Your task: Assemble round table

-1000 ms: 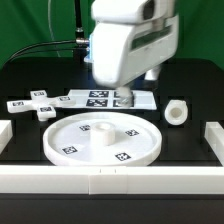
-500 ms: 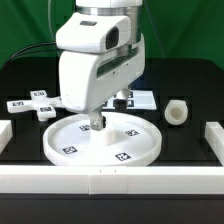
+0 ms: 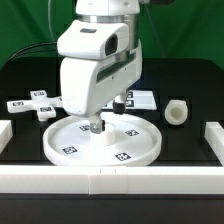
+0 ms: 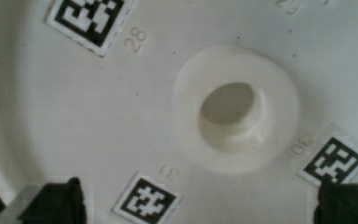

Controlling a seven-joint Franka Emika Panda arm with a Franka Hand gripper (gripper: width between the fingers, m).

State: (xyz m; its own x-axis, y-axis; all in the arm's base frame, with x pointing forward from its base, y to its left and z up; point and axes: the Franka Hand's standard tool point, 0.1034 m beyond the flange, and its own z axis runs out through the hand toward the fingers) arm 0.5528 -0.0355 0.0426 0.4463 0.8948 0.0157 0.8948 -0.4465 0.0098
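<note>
The gripper [image 3: 95, 126] hangs low over the round disc [image 3: 145, 146], fingers [image 4: 55, 200] spread, with nothing between them. The disc lies flat at the near middle of the scene. Its raised central hub [image 4: 234, 105] sits just beside the fingertips, not between them — socket axis vertical. The leg [image 3: 176, 112] rests well apart toward the exterior view's right, the cross-shaped piece [image 3: 35, 106] toward its left. The wrist view shows the contact zone — the fingertips are clear of the hub.

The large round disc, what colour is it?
The disc is white, with black-and-white square tags; clearest in the wrist view.
</note>
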